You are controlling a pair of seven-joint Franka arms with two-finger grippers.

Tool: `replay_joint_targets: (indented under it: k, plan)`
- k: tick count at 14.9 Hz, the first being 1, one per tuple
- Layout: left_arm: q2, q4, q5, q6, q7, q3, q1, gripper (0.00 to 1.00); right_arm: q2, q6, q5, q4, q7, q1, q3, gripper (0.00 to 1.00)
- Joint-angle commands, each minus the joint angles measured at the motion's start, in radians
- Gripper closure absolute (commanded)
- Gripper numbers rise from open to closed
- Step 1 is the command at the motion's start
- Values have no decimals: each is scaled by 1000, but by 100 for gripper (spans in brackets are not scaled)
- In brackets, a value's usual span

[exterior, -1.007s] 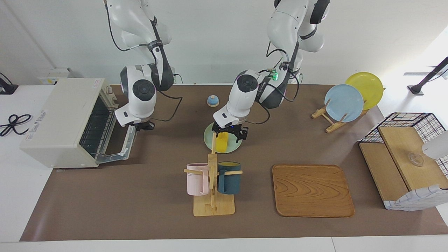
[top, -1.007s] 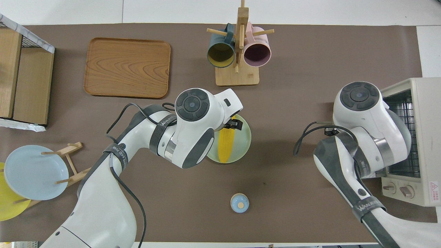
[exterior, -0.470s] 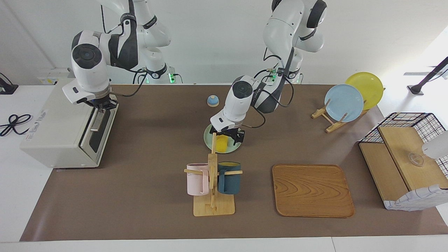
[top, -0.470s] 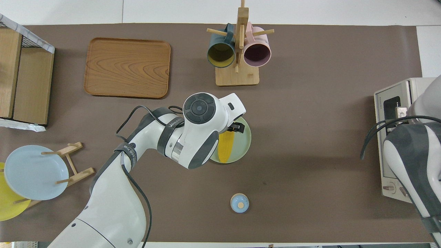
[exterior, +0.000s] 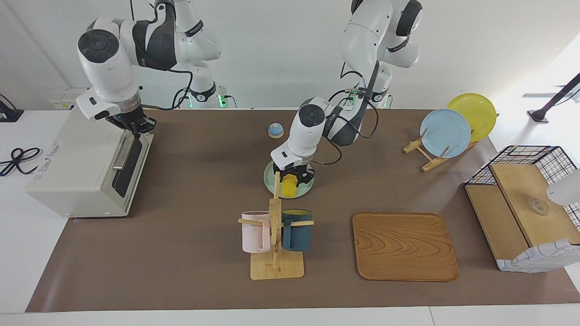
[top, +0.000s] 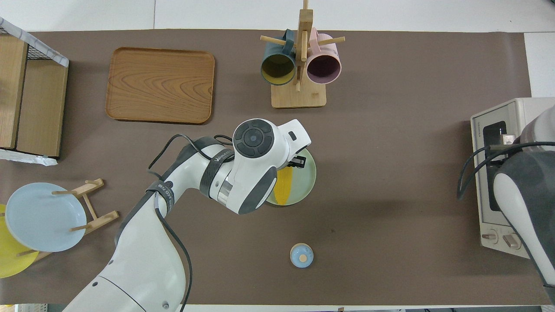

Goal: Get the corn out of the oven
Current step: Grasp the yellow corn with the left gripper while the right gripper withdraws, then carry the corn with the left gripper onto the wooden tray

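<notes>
— Nearest the robots on the brown tabletop (exterior: 199, 181): small blue dome-shaped knob (exterior: 275, 130), untouched. Next out, what do you log?

— Pale-green round plate (top: 305, 177), with the smooth bright-yellow tapered corn (top: 285, 187) lying on it. Long axis runs toward and away from the robots. So the corn is out of the off-white boxy toaster oven (exterior: 77, 154), well apart from it, near mid-table.

— End effectors?

— Left end effector (exterior: 292, 177) is down at the plate, fingers drawn in narrow with yellow showing between them; I read it as gripping the corn across its width. The corn lies directly under it, so any coming move is straight up or straight release, no reach needed. Left arm is the nearer one by far. Right end effector (exterior: 135, 124) hangs over the top edge of the oven's dark glass door (exterior: 129, 167), fingertips together, nothing in them. Door looks closed.

— Hidden items?

— From overhead, the left wrist covers the corn's end farther from the robots, so where along the cob the fingers sit cannot be told. Facing view: the wooden mug rack (exterior: 275, 226), farther out with a pink and a dark-blue mug, has its post crossing the plate's edge. Oven interior not visible. The right arm is cut off at the overhead view's edge.
</notes>
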Motion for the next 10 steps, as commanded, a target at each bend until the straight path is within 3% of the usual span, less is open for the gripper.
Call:
replay_joint_targets:
  k: [1, 2, 3, 4, 5, 7, 10]
  plan:
    - [-3, 8, -1, -27, -32, 31, -24, 100, 59, -35, 69, 109, -34, -4, 0, 91]
    - [-3, 35, -1, -57, -47, 46, -24, 100, 61, -41, 97, 129, -48, -5, 0, 90]
    - [-14, 67, -1, -103, -49, 55, -14, 100, 61, -48, 103, 140, -68, -7, 0, 76]
    - [-38, 95, -2, -161, -46, 72, -1, 100, 64, -47, 106, 140, -80, -6, 0, 53]
    - [-62, 132, -2, -229, -41, 91, 27, 100, 61, -53, 115, 146, -90, -6, 0, 40]
    - [-56, 233, 4, -348, -32, 98, 132, 100, 56, -90, 143, 183, -138, -4, 0, 0]
    - [-19, 296, -1, -372, 3, 98, 248, 100, 53, -108, 145, 189, -176, -2, 1, 0]
